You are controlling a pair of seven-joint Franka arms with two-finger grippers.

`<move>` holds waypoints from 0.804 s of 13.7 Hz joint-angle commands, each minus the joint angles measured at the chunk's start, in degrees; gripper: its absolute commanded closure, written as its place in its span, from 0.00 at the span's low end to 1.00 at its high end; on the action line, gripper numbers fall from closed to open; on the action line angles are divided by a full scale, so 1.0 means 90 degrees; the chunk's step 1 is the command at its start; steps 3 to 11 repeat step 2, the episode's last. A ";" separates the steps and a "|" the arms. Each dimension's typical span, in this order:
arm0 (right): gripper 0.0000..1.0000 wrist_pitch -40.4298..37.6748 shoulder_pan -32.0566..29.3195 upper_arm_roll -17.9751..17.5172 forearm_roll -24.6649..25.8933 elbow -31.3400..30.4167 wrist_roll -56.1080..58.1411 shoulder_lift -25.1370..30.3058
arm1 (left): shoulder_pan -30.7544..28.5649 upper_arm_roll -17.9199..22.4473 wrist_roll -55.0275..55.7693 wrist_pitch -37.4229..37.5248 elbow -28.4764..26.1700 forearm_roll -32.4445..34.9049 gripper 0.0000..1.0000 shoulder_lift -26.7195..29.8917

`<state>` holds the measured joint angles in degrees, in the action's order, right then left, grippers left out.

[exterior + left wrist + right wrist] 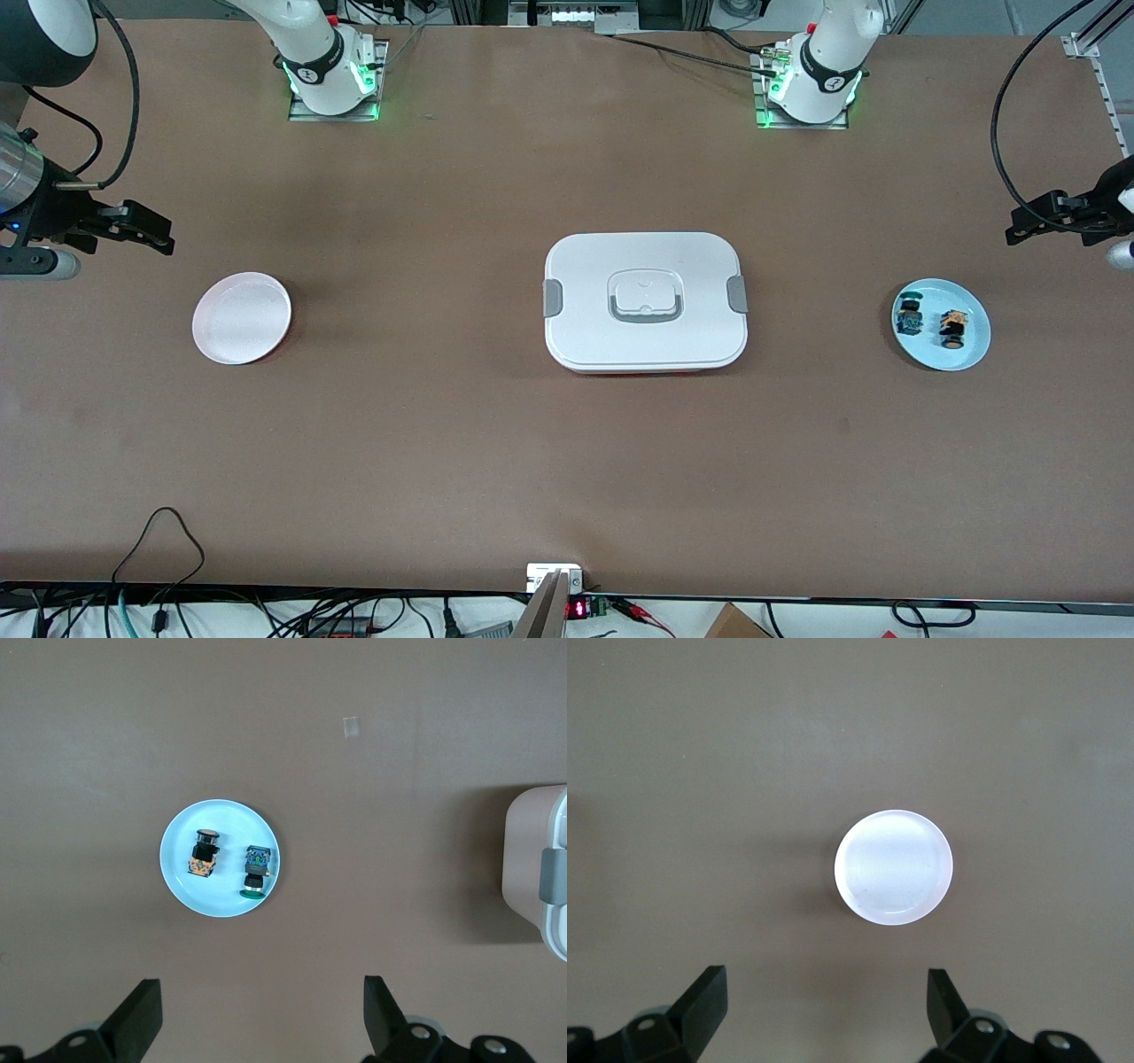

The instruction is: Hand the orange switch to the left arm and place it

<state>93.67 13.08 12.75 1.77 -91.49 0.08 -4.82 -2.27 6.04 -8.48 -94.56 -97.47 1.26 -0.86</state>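
Note:
The orange switch (953,328) (203,855), a tiny black cylinder with an orange-tan end, lies on a light blue plate (966,354) (221,902) toward the left arm's end of the table. My left gripper (1021,230) (263,997) hangs open and holds nothing, high over bare table beside that plate. The white lidded box (645,301) (556,877) sits in the middle of the table. My right gripper (162,239) (826,988) is open and holds nothing, high over bare table beside a white plate (241,317) (894,865) at the right arm's end.
A small blue-and-black component (910,316) (255,871) lies beside the orange switch on the blue plate. The white plate holds nothing. A bit of tape (351,726) sticks to the brown tabletop. Cables run along the table's edge nearest the front camera.

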 commanded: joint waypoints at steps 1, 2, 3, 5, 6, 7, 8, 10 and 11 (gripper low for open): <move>0.00 -0.0164 0.0002 -0.0020 -0.0041 0.0068 0.0040 0.0008 | 0.0057 0.0051 -0.0132 0.0018 0.0166 0.0114 0.00 -0.0080; 0.00 -0.0164 0.0012 -0.0020 -0.0041 0.0068 0.0040 -0.0001 | 0.0057 0.0051 -0.0132 0.0018 0.0175 0.0114 0.00 -0.0080; 0.00 -0.0164 0.0012 -0.0020 -0.0041 0.0068 0.0040 -0.0001 | 0.0057 0.0051 -0.0132 0.0018 0.0175 0.0114 0.00 -0.0080; 0.00 -0.0164 0.0012 -0.0020 -0.0041 0.0068 0.0040 -0.0001 | 0.0057 0.0051 -0.0132 0.0018 0.0175 0.0114 0.00 -0.0080; 0.00 -0.0164 0.0012 -0.0020 -0.0041 0.0068 0.0040 -0.0001 | 0.0057 0.0051 -0.0132 0.0018 0.0175 0.0114 0.00 -0.0080; 0.00 -0.0164 0.0012 -0.0020 -0.0041 0.0068 0.0040 -0.0001 | 0.0057 0.0051 -0.0132 0.0018 0.0175 0.0114 0.00 -0.0080; 0.00 -0.0164 0.0012 -0.0020 -0.0041 0.0068 0.0040 -0.0001 | 0.0057 0.0051 -0.0132 0.0018 0.0175 0.0114 0.00 -0.0080; 0.00 -0.0164 0.0012 -0.0020 -0.0041 0.0068 0.0040 -0.0001 | 0.0057 0.0051 -0.0132 0.0018 0.0175 0.0114 0.00 -0.0080; 0.00 -0.0164 0.0012 -0.0020 -0.0041 0.0068 0.0040 -0.0001 | 0.0057 0.0051 -0.0132 0.0018 0.0175 0.0114 0.00 -0.0080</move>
